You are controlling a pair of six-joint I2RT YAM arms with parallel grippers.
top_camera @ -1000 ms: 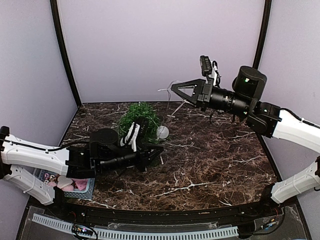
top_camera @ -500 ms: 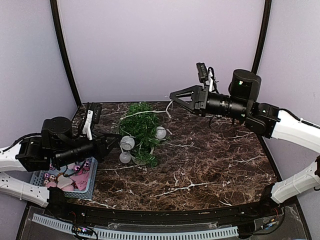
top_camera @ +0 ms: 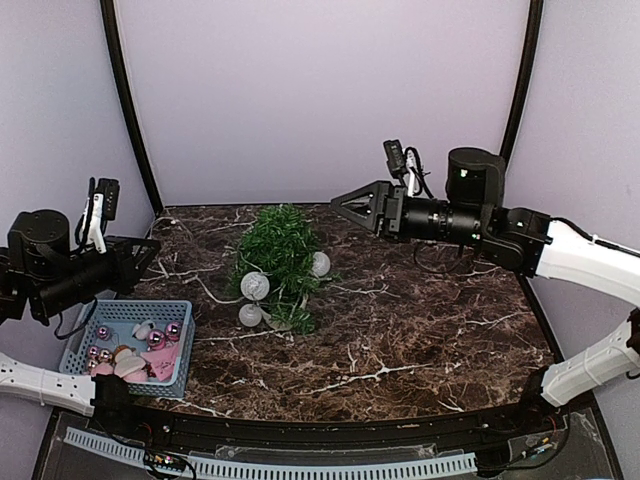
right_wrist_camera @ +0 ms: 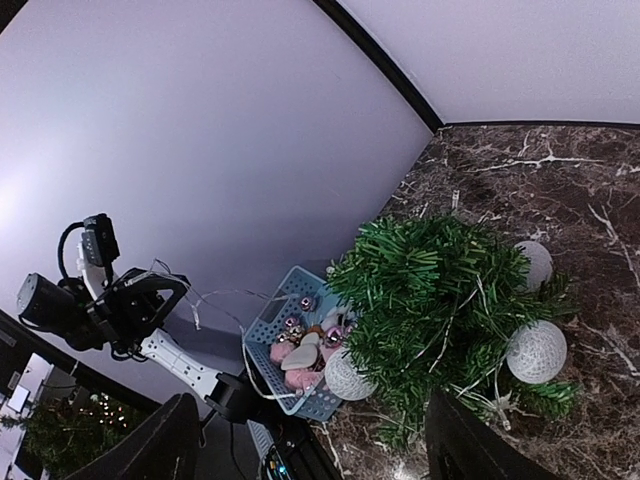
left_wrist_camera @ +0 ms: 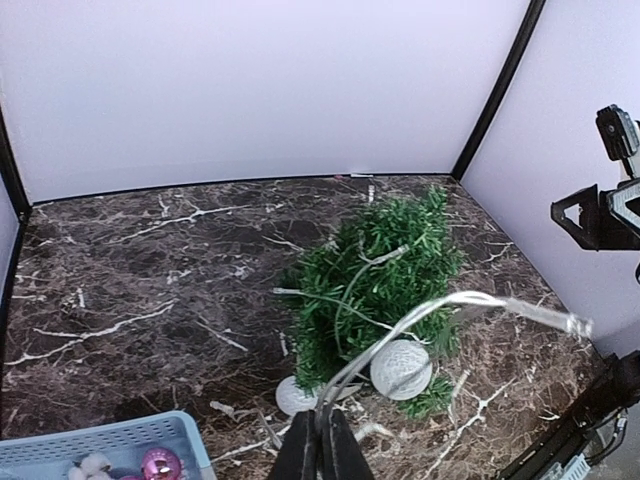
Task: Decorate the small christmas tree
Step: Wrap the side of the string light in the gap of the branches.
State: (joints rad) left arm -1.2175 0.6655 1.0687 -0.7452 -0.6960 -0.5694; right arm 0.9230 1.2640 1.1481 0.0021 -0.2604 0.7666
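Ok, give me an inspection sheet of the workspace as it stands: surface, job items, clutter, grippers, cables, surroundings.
Surface: dark marbled tabletop with white veins.
Job's things: small christmas tree mid-table; thin wire garland with white balls draped over it; pot not made out.
Clutter: blue basket holding pink ornaments, near left.
Grippers: left gripper shut on the wire garland; right gripper open, raised right of the tree, holding nothing.
Cables: black lead looped at the right wrist camera.
Surroundings: lilac walls, black corner posts.
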